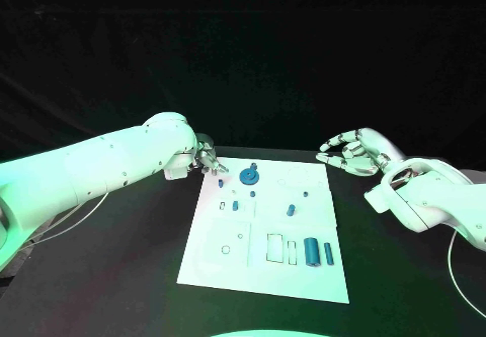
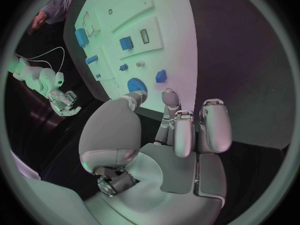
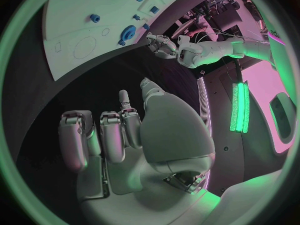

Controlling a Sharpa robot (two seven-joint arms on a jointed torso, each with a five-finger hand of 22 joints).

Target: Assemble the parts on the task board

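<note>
The white task board [image 1: 265,235] lies in the middle of the black table. A blue gear [image 1: 250,174] stands near its far edge, with small blue parts [image 1: 235,206] below it and two blue cylinders [image 1: 311,249] near the front right. My left hand [image 1: 208,159] hovers at the board's far left corner, fingers loosely bent and holding nothing; its wrist view shows the hand [image 2: 184,132] just short of the gear [image 2: 136,85]. My right hand [image 1: 352,153] hangs off the far right corner, also holding nothing, its fingers [image 3: 109,135] half curled.
Bare black tabletop [image 1: 112,281] flanks the board on both sides. Outlined recesses [image 1: 275,246] and small holes mark the board's surface. A thin cable [image 1: 76,214] trails under my left arm.
</note>
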